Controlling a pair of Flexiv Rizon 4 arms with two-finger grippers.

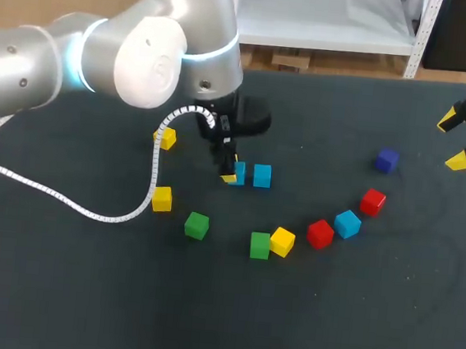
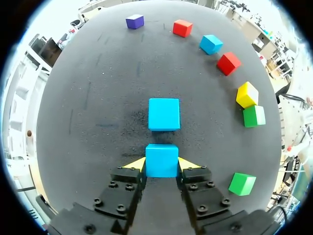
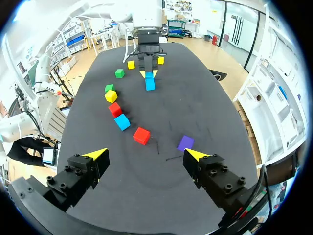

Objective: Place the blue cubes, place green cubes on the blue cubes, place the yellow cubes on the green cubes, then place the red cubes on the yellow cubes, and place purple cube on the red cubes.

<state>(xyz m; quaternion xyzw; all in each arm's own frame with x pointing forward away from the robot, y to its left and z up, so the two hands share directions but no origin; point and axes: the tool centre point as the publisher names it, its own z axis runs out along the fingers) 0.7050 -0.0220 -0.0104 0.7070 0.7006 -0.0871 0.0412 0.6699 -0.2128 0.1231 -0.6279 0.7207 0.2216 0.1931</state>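
Left gripper [image 2: 161,166] clamped on a blue cube [image 2: 161,157] from both sides. Second blue cube [image 2: 164,114] just ahead, not touching. Right gripper [image 3: 146,155] spread wide, holding nothing.

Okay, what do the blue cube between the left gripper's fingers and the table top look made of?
Blue cube: probably painted wood or hard plastic; flat even colour, crisp edges. Table top: looks like dark felt or cloth; dull, faintly speckled, no glare.
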